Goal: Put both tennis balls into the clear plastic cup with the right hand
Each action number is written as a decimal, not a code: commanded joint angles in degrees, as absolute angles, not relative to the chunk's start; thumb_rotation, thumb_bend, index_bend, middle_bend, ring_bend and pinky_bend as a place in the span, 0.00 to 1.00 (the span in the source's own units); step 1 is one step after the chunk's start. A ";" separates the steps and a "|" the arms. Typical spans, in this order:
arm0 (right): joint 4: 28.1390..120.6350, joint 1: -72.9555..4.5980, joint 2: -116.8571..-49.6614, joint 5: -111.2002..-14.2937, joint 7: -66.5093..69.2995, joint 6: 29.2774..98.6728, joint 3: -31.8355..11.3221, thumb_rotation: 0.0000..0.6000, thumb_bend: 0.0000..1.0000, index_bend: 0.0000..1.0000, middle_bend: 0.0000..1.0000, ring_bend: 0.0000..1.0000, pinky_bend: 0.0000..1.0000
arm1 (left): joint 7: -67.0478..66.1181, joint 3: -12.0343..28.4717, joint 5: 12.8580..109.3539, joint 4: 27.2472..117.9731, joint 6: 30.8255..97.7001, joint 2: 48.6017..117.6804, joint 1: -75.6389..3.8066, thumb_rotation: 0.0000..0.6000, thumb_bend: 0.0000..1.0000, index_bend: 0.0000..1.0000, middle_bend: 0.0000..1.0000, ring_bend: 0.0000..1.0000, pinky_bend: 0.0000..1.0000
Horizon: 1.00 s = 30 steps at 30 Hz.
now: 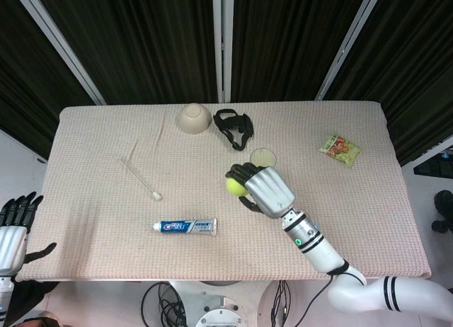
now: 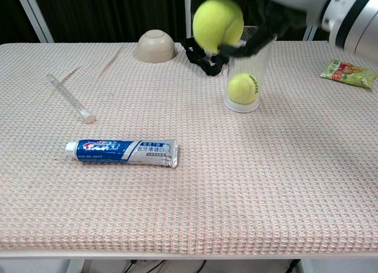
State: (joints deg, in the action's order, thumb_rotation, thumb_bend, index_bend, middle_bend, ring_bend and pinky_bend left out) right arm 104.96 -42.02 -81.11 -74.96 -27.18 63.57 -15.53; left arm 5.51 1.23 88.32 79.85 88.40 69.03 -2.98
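Yellow tennis ball (image 2: 218,22) lifted beside upright clear plastic cup (image 2: 247,84), second tennis ball (image 2: 243,87) resting inside
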 commanded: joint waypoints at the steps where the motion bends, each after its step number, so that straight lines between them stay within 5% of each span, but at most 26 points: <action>1: 103.99 -42.87 -78.51 -68.06 -29.60 65.18 -19.87 1.00 0.38 0.64 0.47 0.45 0.66 | 5.26 1.22 88.35 80.00 88.36 69.06 -3.03 1.00 0.01 0.05 0.00 0.00 0.00; 14: 97.83 -43.91 -78.82 -60.67 -29.09 62.62 -18.68 1.00 0.35 0.60 0.43 0.41 0.57 | 4.54 0.98 88.26 81.03 86.95 68.58 -3.59 1.00 0.01 0.05 0.00 0.00 0.00; 20: 98.42 -44.53 -77.91 -60.57 -26.63 60.39 -18.05 1.00 0.30 0.40 0.31 0.28 0.47 | 4.42 1.12 88.06 81.37 86.91 68.43 -3.66 1.00 0.01 0.05 0.00 0.00 0.00; 25: 99.75 -45.17 -75.67 -58.20 -24.94 57.11 -17.85 1.00 0.18 0.03 0.07 0.02 0.15 | 4.40 0.91 87.92 81.21 86.11 68.48 -3.88 1.00 0.01 0.05 0.00 0.00 0.00; 30: 100.39 -45.05 -75.17 -58.86 -23.67 58.32 -17.82 1.00 0.16 0.00 0.00 0.00 0.07 | 4.69 0.95 88.01 81.14 86.32 68.50 -3.87 1.00 0.01 0.05 0.00 0.00 0.00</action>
State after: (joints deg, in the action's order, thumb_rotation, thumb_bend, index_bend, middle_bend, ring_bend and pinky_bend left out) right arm 100.17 -45.16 -75.29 -58.41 -24.22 57.90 -17.86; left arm 4.65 0.93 88.00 81.14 86.29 68.51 -3.88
